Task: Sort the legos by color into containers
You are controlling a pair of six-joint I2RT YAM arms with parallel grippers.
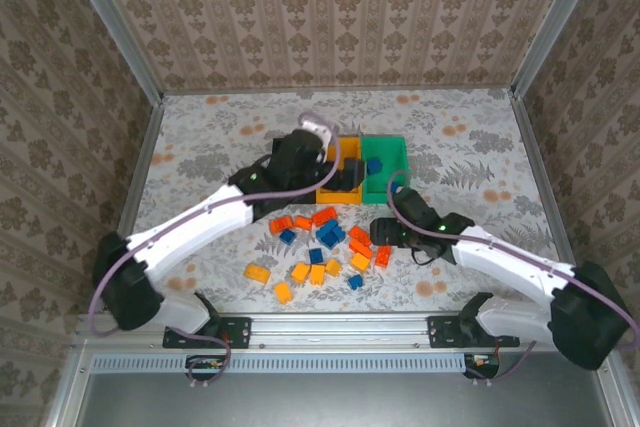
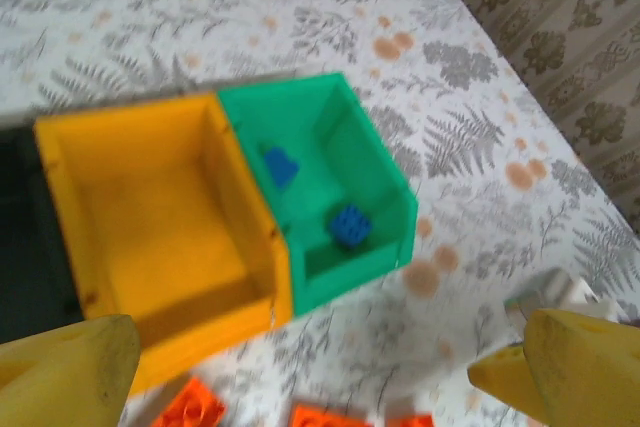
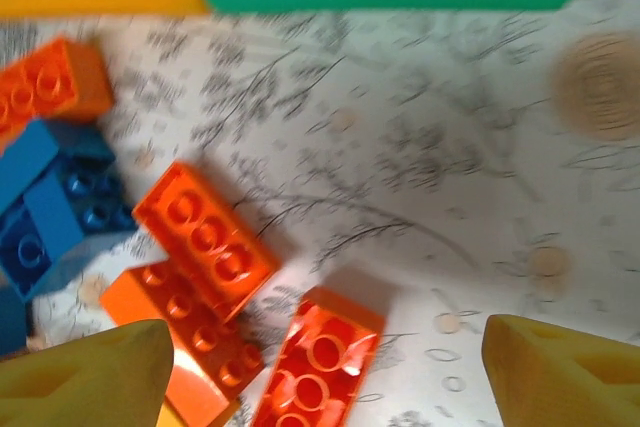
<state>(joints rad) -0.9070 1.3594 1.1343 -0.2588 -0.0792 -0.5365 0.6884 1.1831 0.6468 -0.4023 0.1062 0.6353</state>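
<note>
Legos (image 1: 320, 247) loose on the flowered table (image 1: 200, 127), just below centre in the top view, with yellow-orange, red-orange and blue mixed in one scatter. Yellow-orange pieces mostly toward 6 and 7 o'clock of the scatter, red-orange ones along its 12 and 3 o'clock edges, blue ones in among them.

At 12 o'clock from the scatter, the joined row of bins. Orange-yellow bin (image 2: 150, 217) in the middle, green bin (image 2: 385, 182) fixed to its 3 o'clock side, black bin (image 2: 20, 247) at its 9 o'clock side and seen only as a dark edge in the left wrist view. Inside the green bin, two blue bricks (image 2: 350, 225), one by the front wall and one further back, slightly apart.

Left gripper (image 1: 348, 175) poised above the orange-yellow bin, with its arm reaching in from 8 o'clock. Its yellow fingertips (image 2: 70, 367) spread wide at the bottom corners of the wrist view, clear of the bins and gripping no brick. Between those tips, low in the frame, the tops of red-orange bricks on the table.

Right gripper (image 1: 375, 232) low at the 3 o'clock edge of the scatter, pointing toward 9 o'clock, with its arm coming in from 4 o'clock. Its fingertips (image 3: 560, 367) also spread well apart. Between them on the table, a red-orange brick (image 3: 315, 372) lying tilted and untouched by either tip. At its 10 o'clock, two more red-orange bricks (image 3: 205, 237) side by side and touching. Further toward 9 o'clock, a cluster of blue bricks (image 3: 50, 207). At 12 o'clock in the right wrist view, the front walls of the green and orange-yellow bins.
</note>
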